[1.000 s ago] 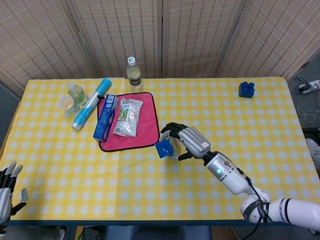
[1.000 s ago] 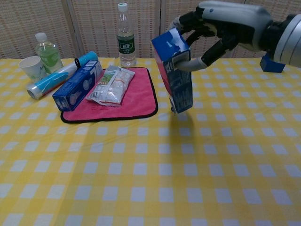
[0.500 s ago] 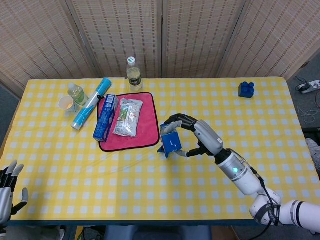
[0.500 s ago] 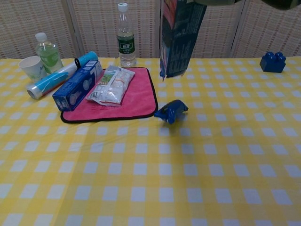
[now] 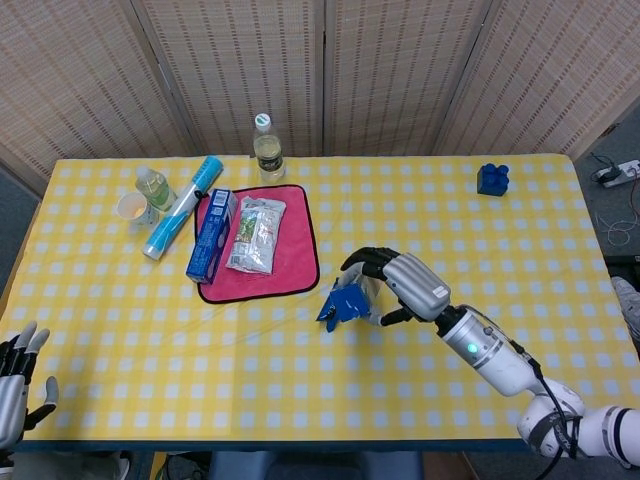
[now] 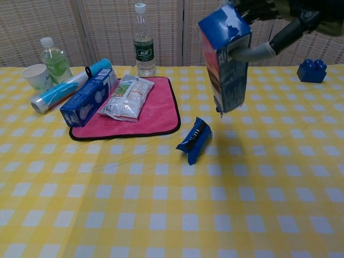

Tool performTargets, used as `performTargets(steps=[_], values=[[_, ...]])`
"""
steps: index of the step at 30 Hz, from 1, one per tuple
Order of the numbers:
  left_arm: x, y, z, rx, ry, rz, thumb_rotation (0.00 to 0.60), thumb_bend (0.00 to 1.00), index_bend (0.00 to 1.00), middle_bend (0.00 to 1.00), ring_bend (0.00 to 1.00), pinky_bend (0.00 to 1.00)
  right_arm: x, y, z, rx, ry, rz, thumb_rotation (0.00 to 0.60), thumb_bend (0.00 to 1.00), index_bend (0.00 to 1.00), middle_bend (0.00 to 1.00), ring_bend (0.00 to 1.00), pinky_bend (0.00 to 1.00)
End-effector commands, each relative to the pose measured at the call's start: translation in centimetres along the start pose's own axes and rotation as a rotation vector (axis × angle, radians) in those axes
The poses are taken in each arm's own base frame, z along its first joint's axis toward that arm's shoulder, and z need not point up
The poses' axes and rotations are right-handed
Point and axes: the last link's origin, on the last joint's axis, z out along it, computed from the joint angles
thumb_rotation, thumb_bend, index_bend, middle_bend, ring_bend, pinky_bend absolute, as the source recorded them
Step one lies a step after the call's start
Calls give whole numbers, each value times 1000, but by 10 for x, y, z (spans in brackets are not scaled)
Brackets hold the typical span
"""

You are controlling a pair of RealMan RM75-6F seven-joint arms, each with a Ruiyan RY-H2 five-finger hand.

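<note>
My right hand [image 5: 403, 285] [image 6: 279, 37] grips a blue carton [image 6: 226, 59] and holds it tilted in the air above the yellow checked table [image 5: 300, 380], its fingers wrapped round the upper end. A small dark blue packet [image 6: 194, 141] lies on the cloth just below and left of the carton, beside the corner of the pink mat [image 6: 161, 118]. It is touched by neither hand. My left hand [image 5: 15, 385] hangs off the table's near left corner with its fingers spread and nothing in it.
On the pink mat [image 5: 297, 268] lie a long blue box [image 5: 211, 235] and a silvery pouch [image 5: 256, 233]. A clear bottle [image 5: 268, 150] stands behind it. Left of the mat are a blue-white roll [image 5: 182, 207], a small bottle [image 5: 153, 186] and a paper cup [image 5: 132, 207]. A blue toy block [image 5: 492, 178] sits far right.
The right hand lifted the already tilted carton a little higher and moved it slightly right. The small blue packet came out of it and now lies on the table.
</note>
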Motion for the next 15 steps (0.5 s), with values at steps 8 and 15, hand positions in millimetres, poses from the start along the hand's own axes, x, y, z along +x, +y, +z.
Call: performTargets(steps=[8,15], values=[[-2,1,1,-3,-4,-4,600,585,0,0,0,0,-31,31,-21,-153,-205,-331,600,308,461,287,189,217],[-2,1,1,-1,-6,-3,600,584,0,0,0,0,-51,33,-33,-157,-309,-420,600,308,316,211,132,114]])
